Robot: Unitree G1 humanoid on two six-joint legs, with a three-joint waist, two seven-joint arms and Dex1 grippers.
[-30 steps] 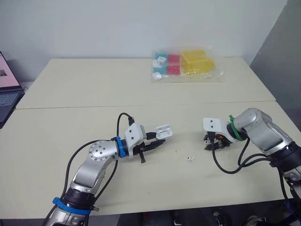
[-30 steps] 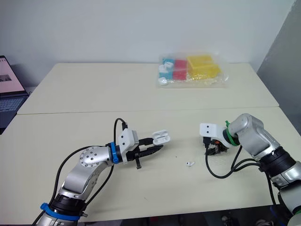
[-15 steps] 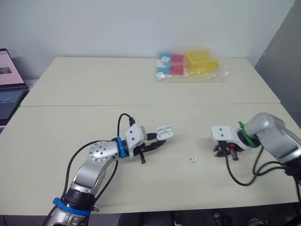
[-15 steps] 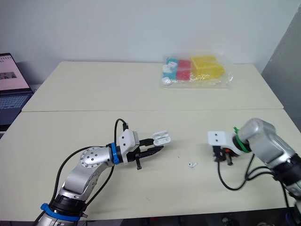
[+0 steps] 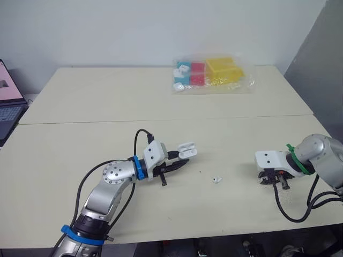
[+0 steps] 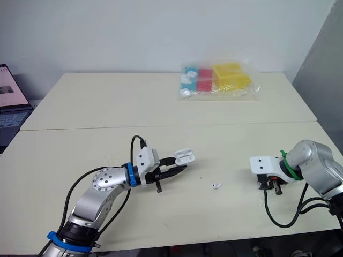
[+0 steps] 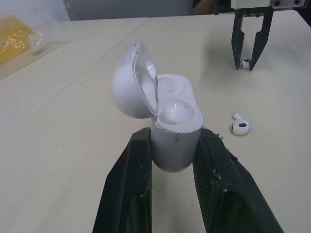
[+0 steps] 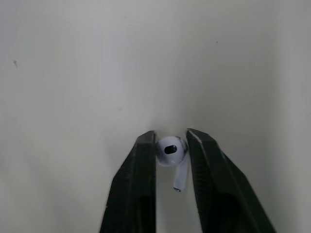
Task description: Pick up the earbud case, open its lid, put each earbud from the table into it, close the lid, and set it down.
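Two earbuds are outside the earbud case (image 5: 186,150). The pinched earbud (image 8: 170,150) sits by its head between the narrowly closed fingers of the right gripper (image 8: 170,135), low over the table (image 5: 80,107) at the right, its stem lying along the fingers. The loose earbud (image 5: 216,180) lies between the arms. Further left, the left gripper (image 7: 175,138) clamps the case body, lid flipped open. Delivery probably runs leftward, past the loose earbud.

Beige tables (image 5: 96,101) against white wall (image 5: 107,27)
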